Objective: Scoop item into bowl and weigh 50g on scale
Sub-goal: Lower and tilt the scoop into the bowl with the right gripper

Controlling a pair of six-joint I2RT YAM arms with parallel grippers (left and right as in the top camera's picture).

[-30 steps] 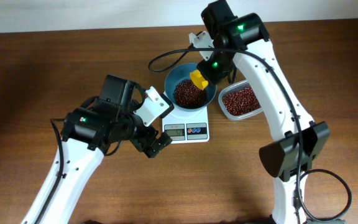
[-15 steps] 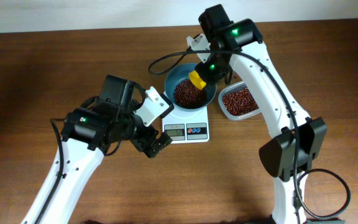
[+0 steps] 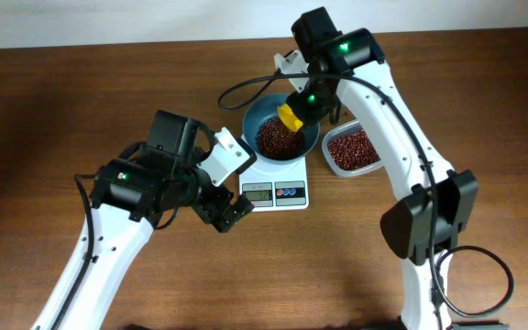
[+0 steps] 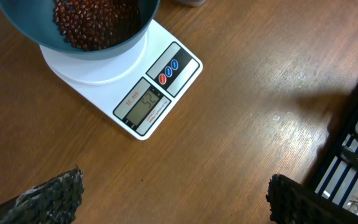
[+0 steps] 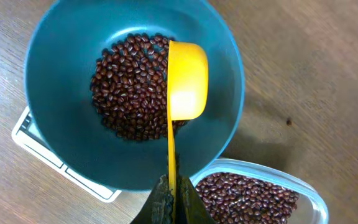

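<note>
table (image 3: 44, 110): brown wood grain | clear plastic container (image 5: 306, 190): rounded-rectangular, sits on table | yellow scoop (image 5: 187, 81): thin handle, rounded cup | black cable (image 3: 223, 93): loops over table's far side

Yellow scoop (image 5: 187, 81) over bowl (image 5: 61, 62); open tabletop (image 4: 260, 93) beside scale (image 4: 129, 87)

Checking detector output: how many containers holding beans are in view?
2. The teal bowl sits on the scale. The clear plastic container sits beside the scale, on the right arm's side. None seem hidden.
</note>
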